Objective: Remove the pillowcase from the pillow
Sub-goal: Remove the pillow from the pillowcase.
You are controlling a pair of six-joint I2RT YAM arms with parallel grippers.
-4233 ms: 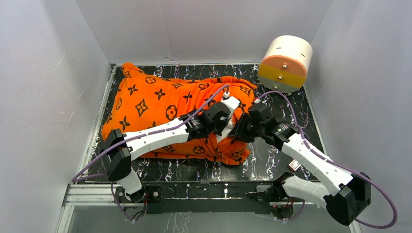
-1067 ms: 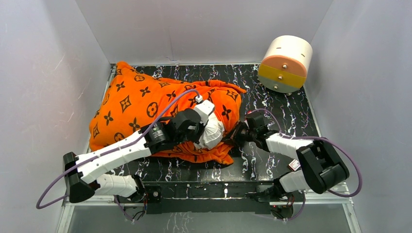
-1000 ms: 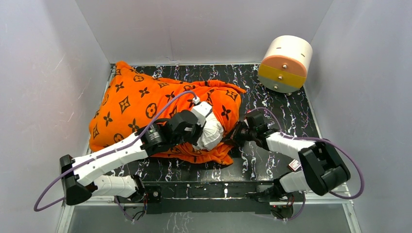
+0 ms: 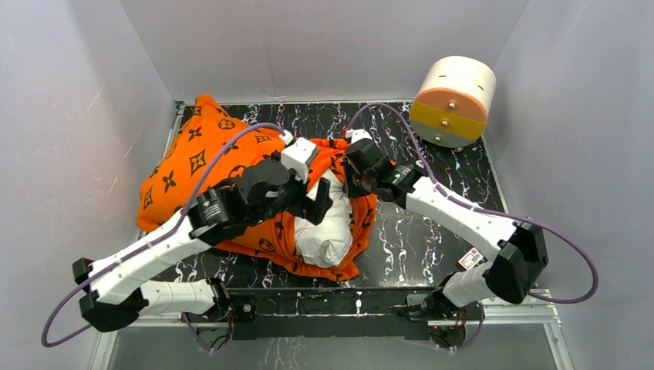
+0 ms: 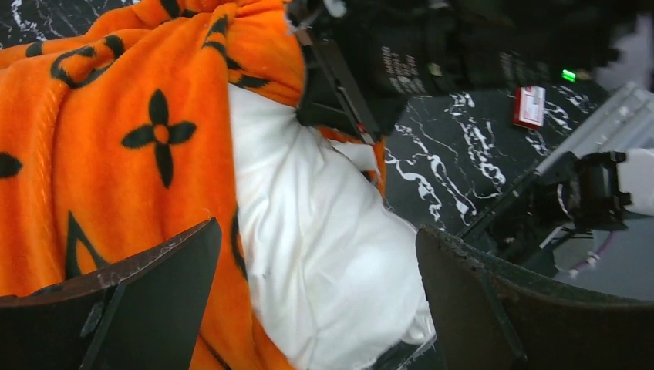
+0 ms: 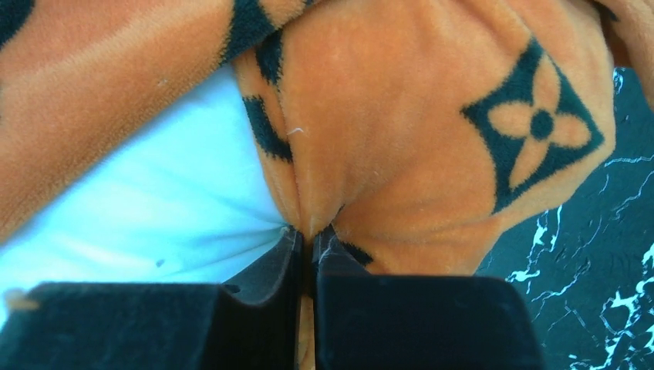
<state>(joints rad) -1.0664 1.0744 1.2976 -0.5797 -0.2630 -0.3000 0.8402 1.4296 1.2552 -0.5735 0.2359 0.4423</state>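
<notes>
The orange pillowcase [image 4: 193,166] with black motifs lies across the left and middle of the black marble table [image 4: 455,185]. Out of its near opening bulges the white pillow [image 4: 324,231]. My left gripper [image 4: 315,202] hovers open over that exposed end. In the left wrist view its fingers [image 5: 185,262] straddle the pillow [image 5: 332,254] and the pillowcase [image 5: 116,154] without touching them. My right gripper [image 4: 352,182] is shut on a fold of the pillowcase's edge. The right wrist view shows the jaws [image 6: 308,231] pinching orange fabric [image 6: 432,139], with the pillow [image 6: 154,200] to the left.
A white-and-orange round drum [image 4: 453,100] stands at the back right corner. White walls close in the table on three sides. The arm bases and a metal rail [image 4: 347,301] run along the near edge. A red tag [image 5: 529,106] shows on the right arm.
My left gripper opened, let go of the pillow end and lifted back. My right gripper moved farther back and shut on the pillowcase edge. More white pillow now shows.
</notes>
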